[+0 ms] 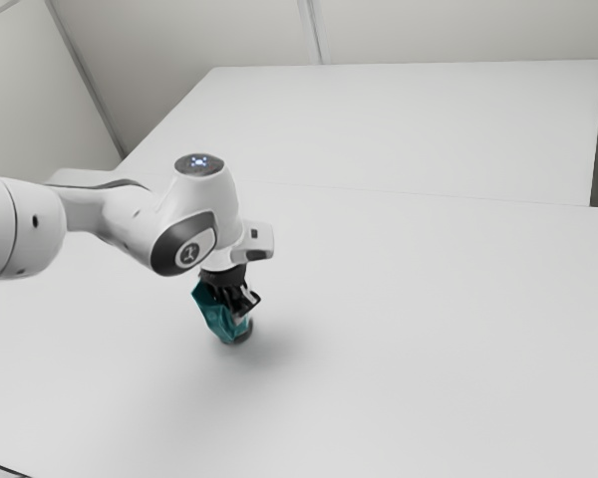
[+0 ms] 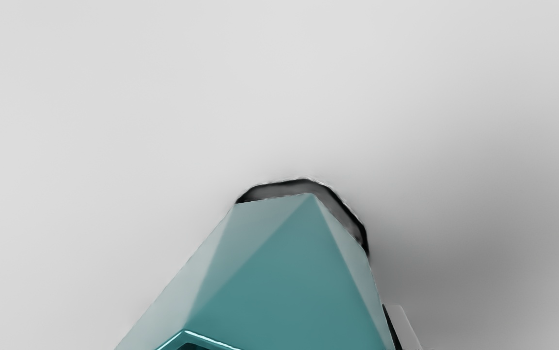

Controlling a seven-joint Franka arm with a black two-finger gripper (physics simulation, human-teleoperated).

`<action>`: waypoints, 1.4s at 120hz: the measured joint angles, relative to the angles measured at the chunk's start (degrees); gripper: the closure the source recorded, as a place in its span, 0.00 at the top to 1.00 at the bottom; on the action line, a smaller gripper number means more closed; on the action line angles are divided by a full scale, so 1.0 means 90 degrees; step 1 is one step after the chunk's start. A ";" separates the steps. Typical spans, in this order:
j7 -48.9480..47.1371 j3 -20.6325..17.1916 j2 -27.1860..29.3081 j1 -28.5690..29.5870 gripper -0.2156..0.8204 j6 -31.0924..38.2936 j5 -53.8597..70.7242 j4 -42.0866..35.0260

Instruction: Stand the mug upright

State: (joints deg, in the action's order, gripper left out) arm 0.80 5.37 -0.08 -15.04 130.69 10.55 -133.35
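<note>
The faceted teal mug [image 1: 215, 315] is seen tilted between the fingers [image 1: 246, 303], held in their grip.

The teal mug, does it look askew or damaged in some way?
Askew, yes: the mug leans, its upper end toward the exterior view's left, instead of standing straight. I see no damage on it.

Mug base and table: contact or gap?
Cannot tell. The exterior view has the tilted mug low over the table, base edge merging into shadow; the wrist view looks down past it, hiding the underside.
</note>
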 joint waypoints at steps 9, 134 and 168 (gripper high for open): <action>-0.0054 0.0026 -0.0019 -0.0019 0.04 0.0047 -0.0026 -0.0009; -0.0210 0.0008 0.0227 -0.0060 0.41 0.0093 -0.0147 0.0049; -0.0225 0.0008 0.0661 -0.0119 0.46 -0.0159 -0.0141 0.0064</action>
State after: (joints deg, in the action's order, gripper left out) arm -1.23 5.45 5.87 -16.12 129.26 9.28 -132.78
